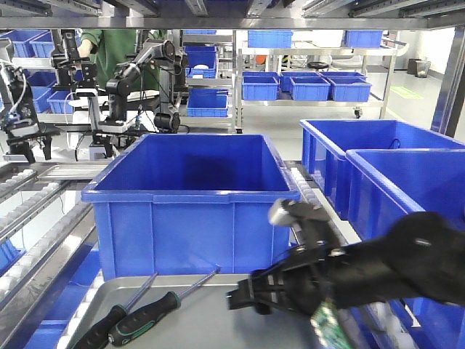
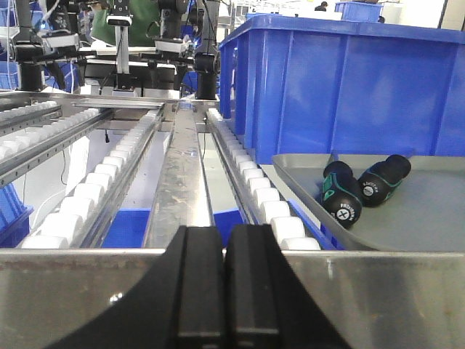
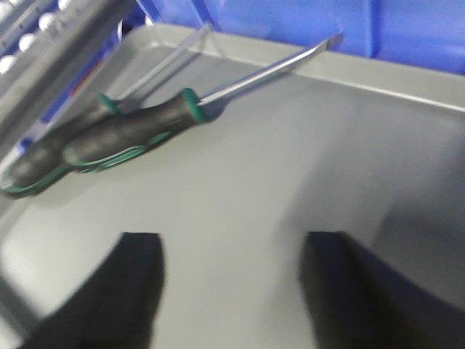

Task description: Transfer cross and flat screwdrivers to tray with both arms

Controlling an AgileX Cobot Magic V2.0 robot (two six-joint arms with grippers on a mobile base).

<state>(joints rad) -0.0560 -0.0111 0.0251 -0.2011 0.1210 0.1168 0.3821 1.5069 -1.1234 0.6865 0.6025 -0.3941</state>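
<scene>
Shallow grey metal tray (image 1: 211, 320) on roller racks, warehouse shelving behind; two black-green-handled screwdrivers (image 1: 138, 314) lie at its left edge, handles cropped. Left gripper (image 2: 224, 291) jaws together, right gripper (image 3: 232, 291) jaws apart, blurred.

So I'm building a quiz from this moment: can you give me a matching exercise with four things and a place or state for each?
Things:
1. screwdrivers
2. left gripper
3. right gripper
4. big blue bin

Places or states:
A. fingers pressed together, over the roller rails
B. open, above bare tray surface
C. lying side by side on the grey tray
D. standing just behind the tray

Pairs: 1-C, 2-A, 3-B, 4-D
</scene>
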